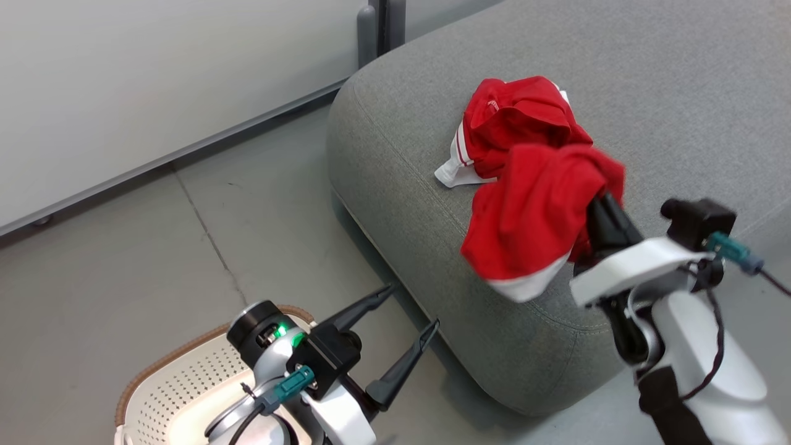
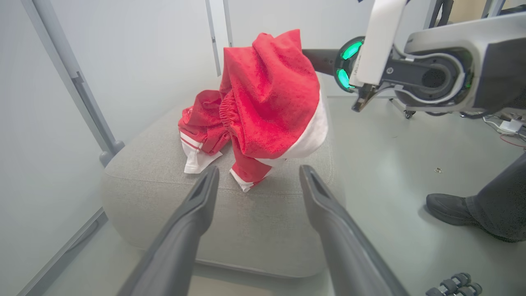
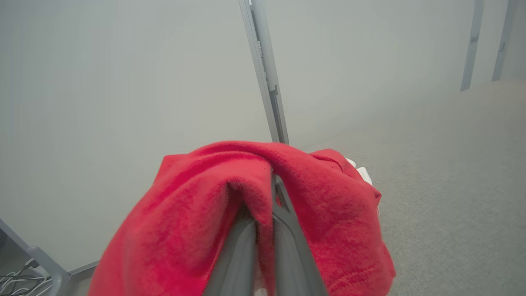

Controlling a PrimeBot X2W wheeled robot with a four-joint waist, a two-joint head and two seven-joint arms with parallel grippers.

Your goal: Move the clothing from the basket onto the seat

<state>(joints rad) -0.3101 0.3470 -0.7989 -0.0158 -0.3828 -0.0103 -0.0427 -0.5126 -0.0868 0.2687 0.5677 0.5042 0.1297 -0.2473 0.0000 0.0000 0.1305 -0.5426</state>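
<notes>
- Basket (image 1: 185, 377): cream perforated plastic with a brown rim, on the floor at the robot's base.
- Left gripper (image 1: 413, 305): above the basket, fingers spread wide, carrying nothing.
- Right gripper (image 1: 605, 213): fingers pinched tight on a fold of the held garment (image 1: 531, 216), which hangs over the seat's front edge.
- Handling: the cloth looks soft, light and limp, so it would probably drape. A bunched fold is the best place to grip.
- Second garment (image 1: 513, 117): red with striped white trim, crumpled on the grey seat (image 1: 408, 123) just behind.
</notes>
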